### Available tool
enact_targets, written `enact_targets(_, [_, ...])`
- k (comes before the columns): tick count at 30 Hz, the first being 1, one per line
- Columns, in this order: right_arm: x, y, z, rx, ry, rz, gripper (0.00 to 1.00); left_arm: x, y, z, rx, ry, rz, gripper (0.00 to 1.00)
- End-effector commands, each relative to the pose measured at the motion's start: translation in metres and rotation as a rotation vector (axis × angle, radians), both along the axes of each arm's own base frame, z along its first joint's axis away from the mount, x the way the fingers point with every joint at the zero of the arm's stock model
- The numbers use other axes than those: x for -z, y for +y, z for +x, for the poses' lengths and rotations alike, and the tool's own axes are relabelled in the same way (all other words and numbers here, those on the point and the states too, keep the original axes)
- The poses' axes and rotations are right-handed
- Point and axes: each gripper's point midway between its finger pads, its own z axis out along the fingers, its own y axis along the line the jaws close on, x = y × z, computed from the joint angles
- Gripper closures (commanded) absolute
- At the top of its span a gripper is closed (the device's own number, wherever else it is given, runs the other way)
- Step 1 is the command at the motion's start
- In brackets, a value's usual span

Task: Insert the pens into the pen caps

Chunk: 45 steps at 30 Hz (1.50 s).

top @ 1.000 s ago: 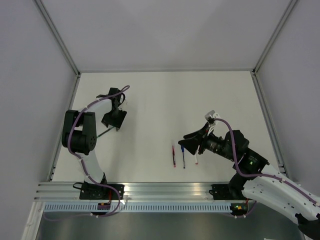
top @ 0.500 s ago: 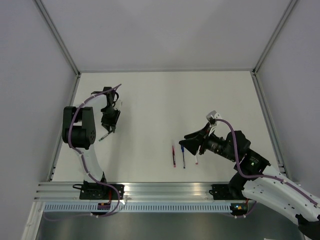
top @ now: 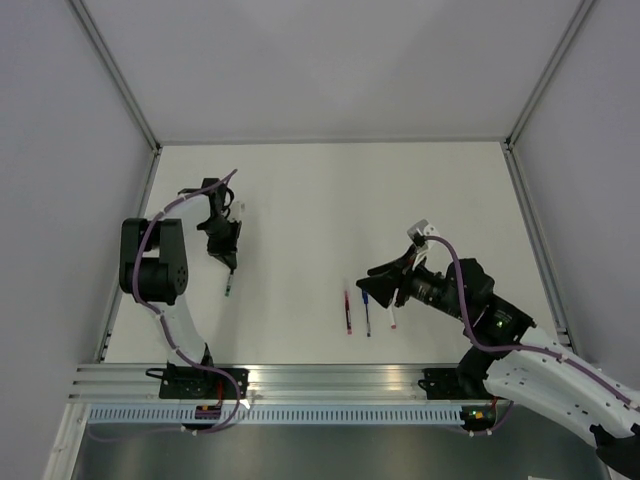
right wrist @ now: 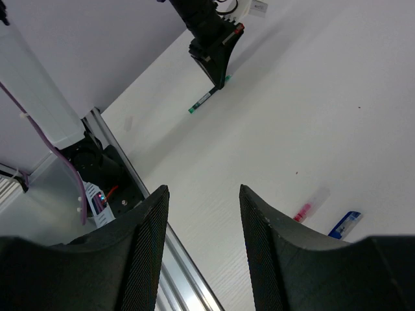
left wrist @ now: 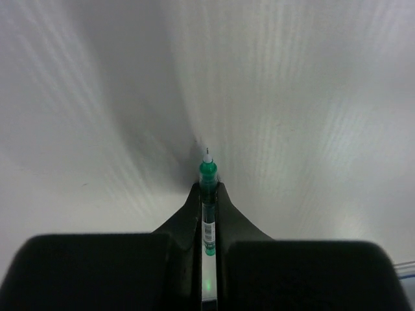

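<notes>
1. Swing of the green pen [left wrist: 207, 175]: a second ago it stuck out of the left hand [top: 226, 256] toward the left edge of the bench [top: 300, 200]. It now points at the near edge, and the hand has turned with it. The right hand [right wrist: 204, 194] has hardly shifted.
2. The left hand is clenched on the green pen over the left part of the bench. The pen's tip reaches just past the fingers. Whether the tip touches the surface I cannot tell.
3. The right hand is spread, with nothing between its fingers. It sits near three loose pens.
4. The red pen [top: 348, 312], blue pen [top: 366, 318] and white pen [top: 394, 318] lie side by side, roughly parallel. They do not touch, and they lie right of centre toward the near edge.
5. The left hand works near the left wall. Wide bare bench lies between the two hands and back to the far edge. A metal rail [top: 330, 380] runs along the near edge.
6. The bench is matte white. The hands are black with tapered fingers. The green pen has a clear barrel, a green collar and a fine pale point.
</notes>
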Motion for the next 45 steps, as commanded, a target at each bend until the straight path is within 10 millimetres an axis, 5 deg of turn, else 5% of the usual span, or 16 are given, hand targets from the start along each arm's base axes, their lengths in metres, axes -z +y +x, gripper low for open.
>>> enact_targets(1, [-0.005, 0.0, 0.012, 0.041, -0.028, -0.02, 0.45, -0.013, -0.05, 0.006, -0.059, -0.086, -0.239, 0.98])
enact_targets(4, [0.004, 0.01, 0.011, -0.005, -0.011, -0.034, 0.44, -0.043, -0.082, 0.017, -0.077, -0.2, -0.401, 0.98])
enact_targets(7, [-0.003, 0.03, -0.008, -0.162, -0.031, 0.039, 0.38, -0.1, -0.128, 0.022, -0.04, -0.367, -0.622, 0.98])
enact_targets(12, [-0.013, 0.048, -0.005, -0.222, -0.037, 0.077, 0.27, -0.177, -0.194, -0.01, 0.072, -0.513, -0.861, 0.98])
enact_targets(18, [-0.02, 0.077, 0.012, -0.282, -0.05, 0.029, 0.22, -0.238, -0.238, -0.047, 0.169, -0.625, -1.066, 0.98])
enact_targets(27, [-0.04, 0.088, 0.033, -0.241, -0.095, 0.004, 0.23, -0.259, -0.235, -0.074, 0.195, -0.685, -1.162, 0.98])
enact_targets(45, [-0.008, 0.112, 0.037, -0.29, -0.03, -0.006, 0.37, -0.274, -0.227, -0.095, 0.196, -0.745, -1.227, 0.98])
